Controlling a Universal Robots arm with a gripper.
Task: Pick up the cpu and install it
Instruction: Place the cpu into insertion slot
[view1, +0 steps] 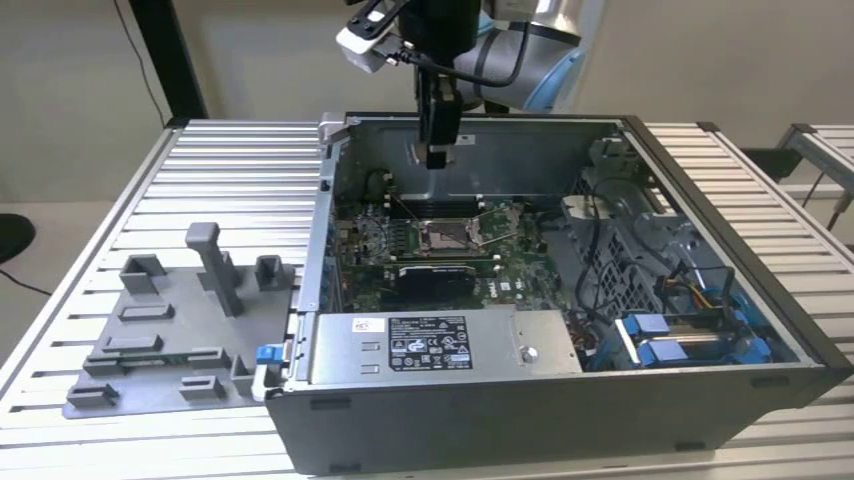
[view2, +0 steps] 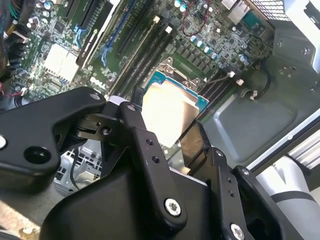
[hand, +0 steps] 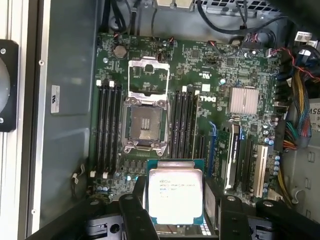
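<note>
Gripper (hand: 176, 212) pinches the cpu (hand: 175, 192) by opposite edges, evidently to spare its underside, holding it above the motherboard (hand: 200, 95), clear of the socket (hand: 145, 122). Exterior view, left to right: parts fixture (view1: 167, 335), then open case (view1: 534, 420). The load frame (hand: 147, 75) is swung open, presumably to receive it. The cpu is held level, metal top up, edges square to the socket; near-square, no marked long axis.
</note>
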